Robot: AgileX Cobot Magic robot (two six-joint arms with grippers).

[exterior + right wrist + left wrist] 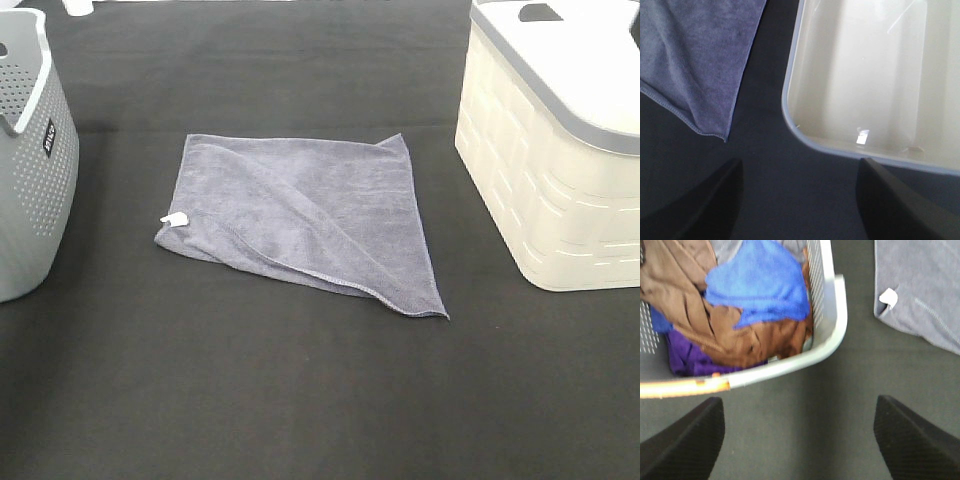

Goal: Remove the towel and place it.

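Observation:
The greyish-purple towel (300, 215) lies flat on the black table between two baskets, one layer folded over on a diagonal, its small white tag (174, 219) at the left corner. It shows in the left wrist view (920, 295) and in the right wrist view (695, 55). Neither arm shows in the exterior high view. My left gripper (799, 440) is open and empty over bare table beside the grey basket (837, 315). My right gripper (800, 200) is open and empty over bare table beside the cream basket (790, 107).
The grey perforated basket (35, 160) at the left edge holds brown (690, 305), blue (760, 282) and purple (685, 357) cloths. The cream basket (545, 180) with a grey rim at the right is empty inside. Black table (320, 390) lies in front.

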